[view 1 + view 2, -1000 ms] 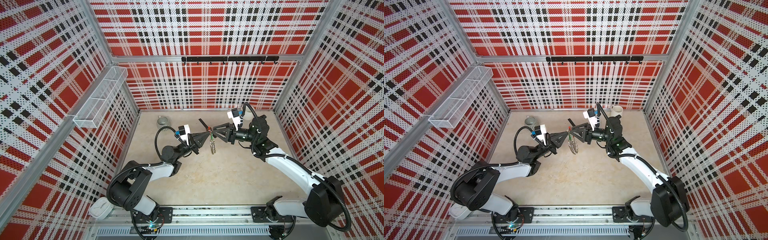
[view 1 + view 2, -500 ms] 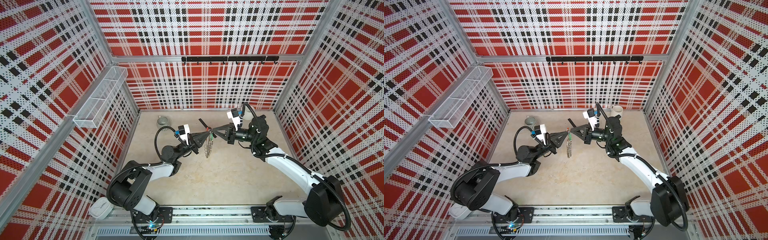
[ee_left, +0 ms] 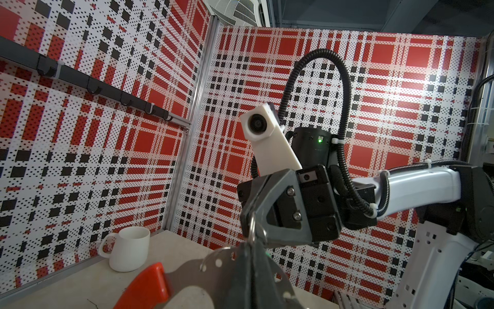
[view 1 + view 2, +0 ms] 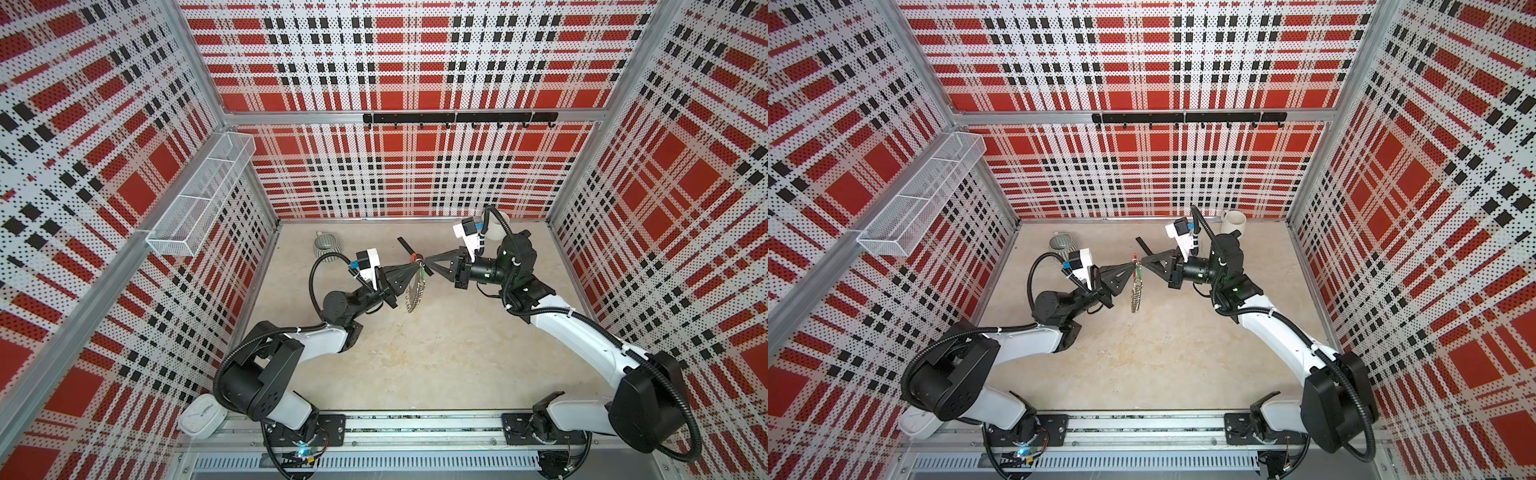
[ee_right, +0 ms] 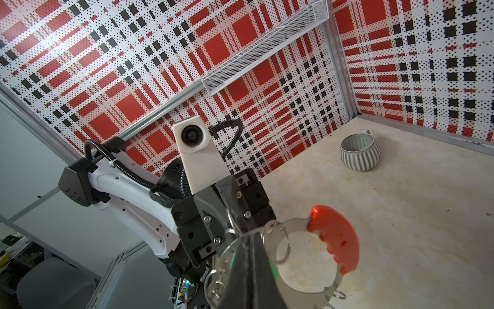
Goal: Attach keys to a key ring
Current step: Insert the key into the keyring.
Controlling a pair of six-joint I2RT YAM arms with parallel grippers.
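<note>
Legible text, labels, brands, numbers, signs: none found on walls, arms, cups or rail. One doubtful item: the small white clock [image 4: 198,419] by the base rail has a dial, but its markings are too small to read.

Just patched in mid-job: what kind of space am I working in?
Probably a robot test cell, not a lived-in room: plaid perforated wall panels in aluminium framing, a metal mounting rail along the front, and a wire basket fixed to one wall.
</note>
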